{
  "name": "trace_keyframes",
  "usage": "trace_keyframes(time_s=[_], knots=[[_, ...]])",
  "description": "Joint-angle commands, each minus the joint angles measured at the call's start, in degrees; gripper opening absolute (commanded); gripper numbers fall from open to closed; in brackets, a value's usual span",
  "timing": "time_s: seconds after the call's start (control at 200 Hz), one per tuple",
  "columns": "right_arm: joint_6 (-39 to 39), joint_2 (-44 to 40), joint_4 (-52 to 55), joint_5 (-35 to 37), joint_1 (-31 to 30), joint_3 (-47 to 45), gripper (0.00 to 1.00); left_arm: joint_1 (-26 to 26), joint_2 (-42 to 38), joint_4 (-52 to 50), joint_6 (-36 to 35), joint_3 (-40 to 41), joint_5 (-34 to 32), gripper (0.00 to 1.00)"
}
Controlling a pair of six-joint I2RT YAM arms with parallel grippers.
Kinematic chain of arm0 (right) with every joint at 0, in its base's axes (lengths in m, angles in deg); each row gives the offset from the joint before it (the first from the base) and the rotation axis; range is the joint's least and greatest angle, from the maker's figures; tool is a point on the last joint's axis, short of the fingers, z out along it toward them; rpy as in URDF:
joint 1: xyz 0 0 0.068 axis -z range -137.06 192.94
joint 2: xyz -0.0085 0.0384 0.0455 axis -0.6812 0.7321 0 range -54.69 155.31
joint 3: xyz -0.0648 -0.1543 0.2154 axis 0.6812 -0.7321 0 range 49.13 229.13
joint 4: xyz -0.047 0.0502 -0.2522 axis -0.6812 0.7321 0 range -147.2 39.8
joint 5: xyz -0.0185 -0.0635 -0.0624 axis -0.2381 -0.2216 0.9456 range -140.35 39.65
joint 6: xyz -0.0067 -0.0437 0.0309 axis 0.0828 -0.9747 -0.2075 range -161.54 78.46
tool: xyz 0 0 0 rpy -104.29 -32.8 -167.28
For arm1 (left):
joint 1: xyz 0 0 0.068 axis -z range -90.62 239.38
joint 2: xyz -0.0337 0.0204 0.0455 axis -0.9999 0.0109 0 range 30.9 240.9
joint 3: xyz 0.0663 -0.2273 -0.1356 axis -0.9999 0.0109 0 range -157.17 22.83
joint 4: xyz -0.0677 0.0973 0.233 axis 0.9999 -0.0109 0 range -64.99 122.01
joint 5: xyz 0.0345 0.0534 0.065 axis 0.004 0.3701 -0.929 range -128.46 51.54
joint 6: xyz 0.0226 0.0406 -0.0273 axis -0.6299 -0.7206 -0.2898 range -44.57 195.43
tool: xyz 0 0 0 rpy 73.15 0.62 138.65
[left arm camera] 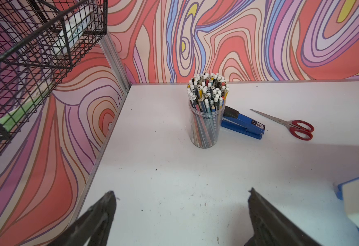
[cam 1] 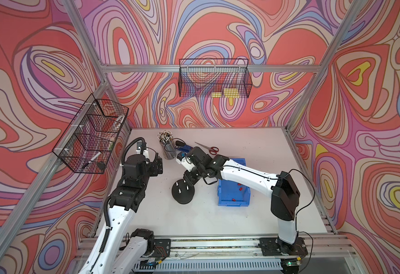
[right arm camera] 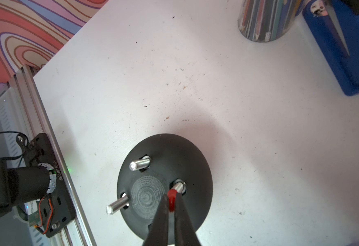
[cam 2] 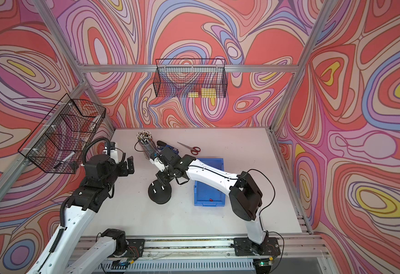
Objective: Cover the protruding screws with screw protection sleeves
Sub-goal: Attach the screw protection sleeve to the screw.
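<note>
Right fingers (right arm camera: 161, 215) pinched on red sleeve (right arm camera: 171, 199), which touches the tip of a screw (right arm camera: 178, 187) on black base (right arm camera: 153, 153). Left fingers (left arm camera: 102, 213) wide open, empty.

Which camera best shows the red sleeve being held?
Right wrist view: red sleeve close up, pinched in the right gripper at a screw tip. Both top views: hidden under the gripper. Left wrist: not in frame.

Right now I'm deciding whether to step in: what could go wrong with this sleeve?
The red sleeve pinched in the right fingers is only at the tip of the screw; it may jam or pop free. The black base is unheld, the left fingers open away from it, so pushing may slide it.
</note>
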Motion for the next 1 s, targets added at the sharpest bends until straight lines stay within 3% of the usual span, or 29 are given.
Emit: trace_keyframes(time_s=[0.0,0.23,0.581,0.796,0.996], knots=[[-0.27,-0.52,-0.15,-0.22,-0.56,-0.26,0.17,-0.24,-0.07,0.86,-0.24,0.46,-0.36,0.97],[0.49,-1.30,-1.62,0.03,-0.55,0.10,0.23,-0.34,-0.51,1.07,-0.29,0.63,-1.37,0.97],[1.26,-3.36,-3.96,2.92,-0.55,-1.60,0.25,-0.58,-1.14,1.36,-0.24,0.82,-1.94,0.97],[1.56,-3.15,-4.76,2.07,-0.48,-2.15,0.06,-0.63,-1.12,1.30,-0.28,0.88,-1.94,0.97],[1.69,-2.51,-4.47,1.33,-0.52,-2.61,0.03,-0.67,-0.95,1.30,-0.23,0.85,-1.58,0.97]])
